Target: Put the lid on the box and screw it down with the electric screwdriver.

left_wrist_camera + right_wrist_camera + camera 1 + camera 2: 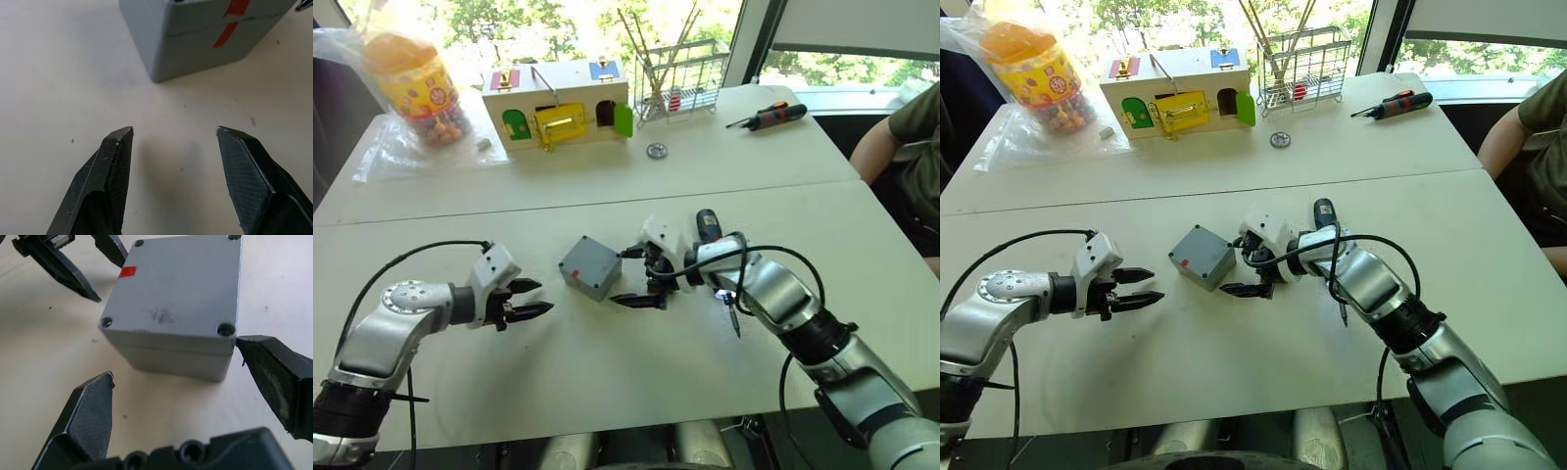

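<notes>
The electric screwdriver (708,227) lies mostly hidden — behind the right arm.

A: Where is the box (590,266)?
B: On the near tabletop (607,362), lid (183,289) seated on top. Left tool (530,299) lies to its left, apart; right tool (646,282) just right of it.

A: Behind?
B: On the far tabletop: wooden house (558,113) at centre, candy jar (416,88) left of it, wire rack (677,78) right, hand screwdriver (769,117) farther right.
</notes>
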`<state>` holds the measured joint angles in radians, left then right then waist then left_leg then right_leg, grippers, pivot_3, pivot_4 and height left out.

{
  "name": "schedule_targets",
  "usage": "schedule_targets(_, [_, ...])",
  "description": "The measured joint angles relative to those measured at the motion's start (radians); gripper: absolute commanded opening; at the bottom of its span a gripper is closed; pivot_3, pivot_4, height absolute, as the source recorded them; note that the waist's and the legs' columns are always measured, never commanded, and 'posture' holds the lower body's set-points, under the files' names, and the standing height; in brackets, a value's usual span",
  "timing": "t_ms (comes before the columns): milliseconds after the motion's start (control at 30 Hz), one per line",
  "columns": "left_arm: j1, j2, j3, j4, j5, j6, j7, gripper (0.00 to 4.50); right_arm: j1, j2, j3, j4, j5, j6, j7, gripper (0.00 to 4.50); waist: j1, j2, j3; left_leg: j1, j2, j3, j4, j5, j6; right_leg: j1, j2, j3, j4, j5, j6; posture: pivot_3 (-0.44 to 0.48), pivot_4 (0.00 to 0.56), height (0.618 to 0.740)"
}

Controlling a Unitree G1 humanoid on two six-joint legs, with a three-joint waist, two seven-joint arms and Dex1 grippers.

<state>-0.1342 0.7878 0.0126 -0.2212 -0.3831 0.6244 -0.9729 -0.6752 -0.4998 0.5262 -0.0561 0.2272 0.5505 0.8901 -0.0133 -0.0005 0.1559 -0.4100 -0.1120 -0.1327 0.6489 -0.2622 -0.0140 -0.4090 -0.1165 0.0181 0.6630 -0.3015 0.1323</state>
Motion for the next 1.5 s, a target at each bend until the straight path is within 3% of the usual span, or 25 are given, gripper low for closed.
schedule_targets(133, [-0.03, -0.058, -0.013, -0.001, 0.004, -0.001, 0.056, 2.76, -0.005, 0.035, 0.0, 0.04, -0.033, -0.032, 0.032, 4.49, -0.001, 0.0, 0.0, 0.0, 0.0, 0.0, -0.001, 0.0, 0.0, -0.001, 0.0, -0.001, 0.0, 0.0, 0.0, 0.0, 0.15, 0.74])
schedule_targets(233, [-0.064, -0.093, -0.015, 0.033, 0.006, -0.001, 0.086, 2.76, 0.015, 0.025, -0.004, -0.03, -0.037, 0.026, 0.04, 4.49, -0.002, 0.0, 0.0, 0.0, 0.0, 0.0, -0.001, 0.0, 0.0, 0.0, 0.0, -0.001, 0.0, 0.0, 0.0, 0.0, 0.15, 0.74])
schedule_targets(567, [-0.103, -0.096, -0.017, 0.106, 0.029, -0.011, 0.098, 2.76, 0.093, 0.039, -0.022, -0.184, -0.035, 0.229, 0.018, 4.49, -0.001, -0.001, 0.0, 0.0, 0.0, 0.0, 0.0, 0.0, 0.0, 0.0, 0.0, -0.001, 0.0, 0.0, 0.0, 0.0, 0.15, 0.74])
schedule_targets(1067, [-0.185, -0.098, -0.064, 0.217, 0.113, -0.137, 0.043, 2.76, 0.136, 0.043, -0.037, -0.284, -0.024, 0.318, -0.024, 4.49, -0.001, -0.001, 0.0, 0.0, 0.0, 0.0, 0.0, 0.0, 0.0, 0.0, 0.0, -0.001, 0.0, 0.0, 0.0, 0.0, 0.15, 0.74])
schedule_targets(1300, [-0.189, 0.047, -0.008, 0.191, 0.03, -0.072, -0.11, 2.76, 0.2, -0.095, -0.201, -0.446, 0.045, 0.327, -0.016, 4.49, 0.001, -0.001, 0.0, 0.0, 0.0, -0.001, -0.001, 0.0, 0.0, 0.0, 0.0, -0.001, 0.0, 0.0, 0.0, 0.0, 0.15, 0.74])
schedule_targets(1467, [-0.219, 0.121, 0.049, 0.075, -0.079, 0.022, -0.183, 2.76, 0.284, -0.114, -0.284, -0.433, 0.073, 0.302, -0.036, 4.49, 0.002, -0.001, 0.0, 0.0, 0.0, -0.001, -0.001, 0.0, 0.0, 0.0, 0.0, 0.0, 0.0, 0.0, 0.0, 0.0, 0.15, 0.74])
schedule_targets(1500, [-0.225, 0.127, 0.055, 0.039, -0.1, 0.041, -0.187, 2.76, 0.302, -0.114, -0.288, -0.418, 0.072, 0.289, -0.042, 4.25, 0.001, -0.001, 0.0, 0.0, 0.0, -0.001, 0.0, 0.0, 0.0, 0.0, -0.001, 0.0, 0.0, 0.0, 0.0, 0.0, 0.15, 0.74])
